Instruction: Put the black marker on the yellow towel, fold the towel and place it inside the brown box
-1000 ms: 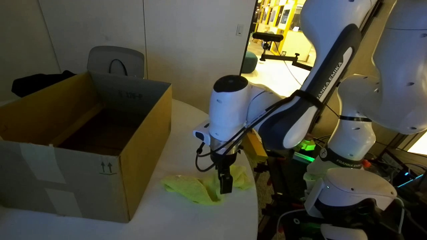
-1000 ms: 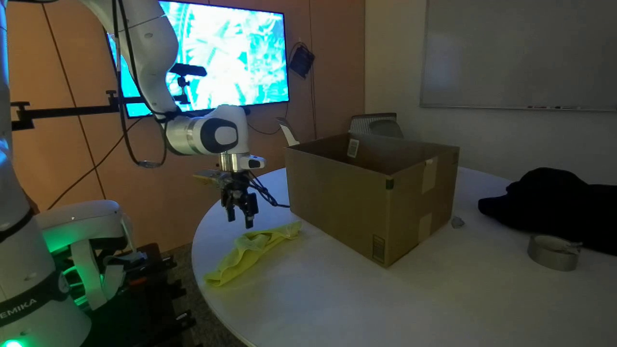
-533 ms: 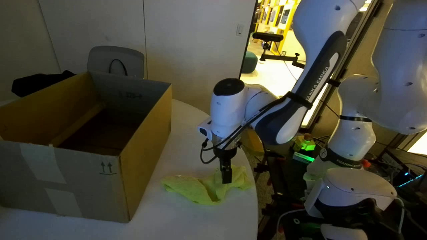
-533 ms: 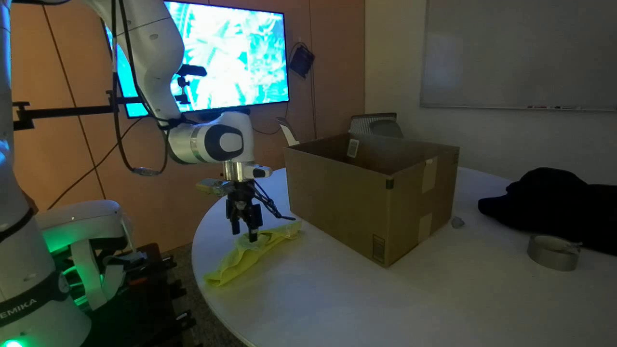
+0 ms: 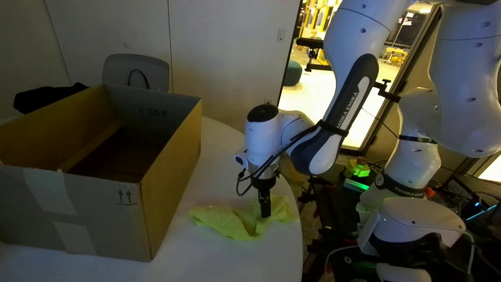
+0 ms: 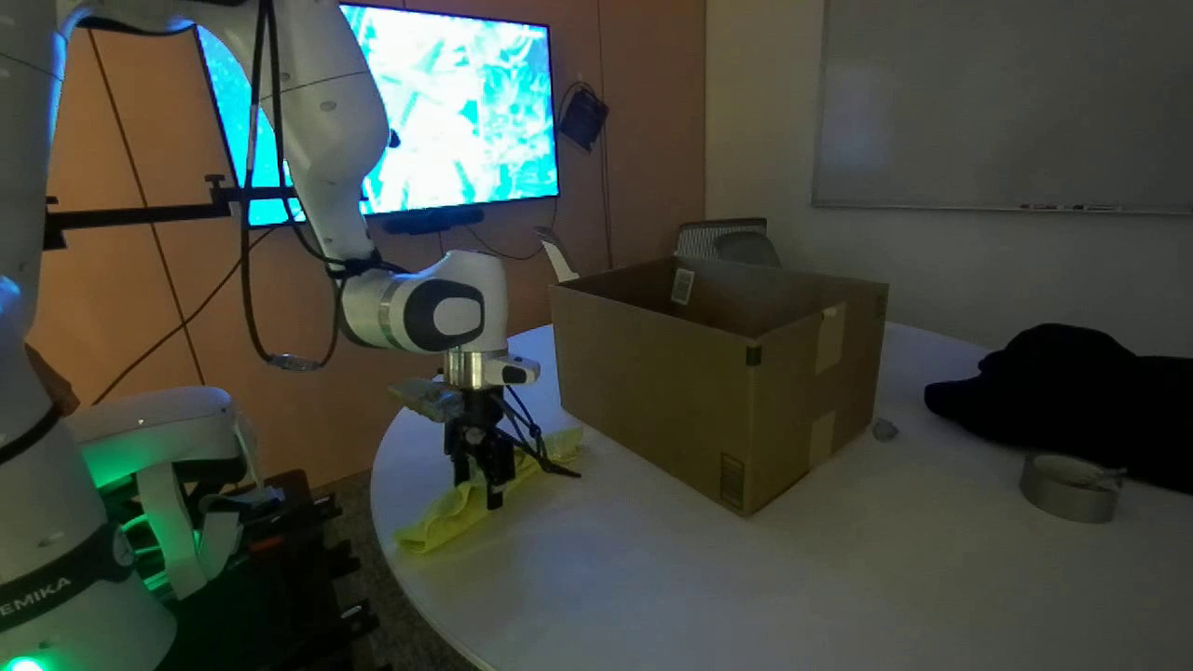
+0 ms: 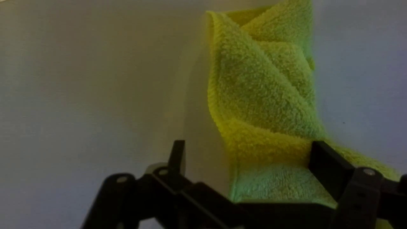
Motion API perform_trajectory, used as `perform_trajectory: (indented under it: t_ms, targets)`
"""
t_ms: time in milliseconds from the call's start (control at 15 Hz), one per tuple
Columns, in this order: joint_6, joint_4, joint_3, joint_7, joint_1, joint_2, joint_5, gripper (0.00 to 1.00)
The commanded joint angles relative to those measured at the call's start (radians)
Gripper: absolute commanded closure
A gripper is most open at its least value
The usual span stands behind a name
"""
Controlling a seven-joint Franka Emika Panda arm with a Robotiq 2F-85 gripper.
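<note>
Claw (image 7: 248, 144) spread wide at the towel (image 7: 260, 82)
In the wrist view one finger (image 7: 330, 170) overlaps the towel's folds while the other stands beside its edge; whether either touches it, I cannot tell. The towel lies rumpled on the table (image 6: 708, 578), outside the box (image 6: 652, 382) and near its side. The box is open at the top. Tape (image 6: 1072, 489) sits beside a black bundle (image 6: 1100, 391).

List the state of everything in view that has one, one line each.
Gripper: open, jaws apart
Towel: rumpled, partly folded over itself
Box: upright, open at the top
Screen: switched on
Tape roll: lying flat
Black bundle: heaped, too dark for detail
Base light: lit green
</note>
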Motion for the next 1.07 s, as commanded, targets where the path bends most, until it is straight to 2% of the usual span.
perform_trajectory:
  t_ms: [0, 333, 400, 467, 600, 1000]
  targets:
    - [0.068, 0.023, 0.035, -0.097, -0.044, 0.072, 0.086, 0.0]
    - [0.082, 0.062, 0.086, -0.197, -0.083, 0.153, 0.179, 0.0]
    - [0.076, 0.068, 0.09, -0.211, -0.088, 0.159, 0.185, 0.03]
    - [0.062, 0.073, 0.087, -0.216, -0.087, 0.16, 0.182, 0.26]
    - [0.05, 0.077, 0.086, -0.22, -0.088, 0.158, 0.186, 0.3]
    - [0.019, 0.083, 0.102, -0.238, -0.097, 0.12, 0.21, 0.76]
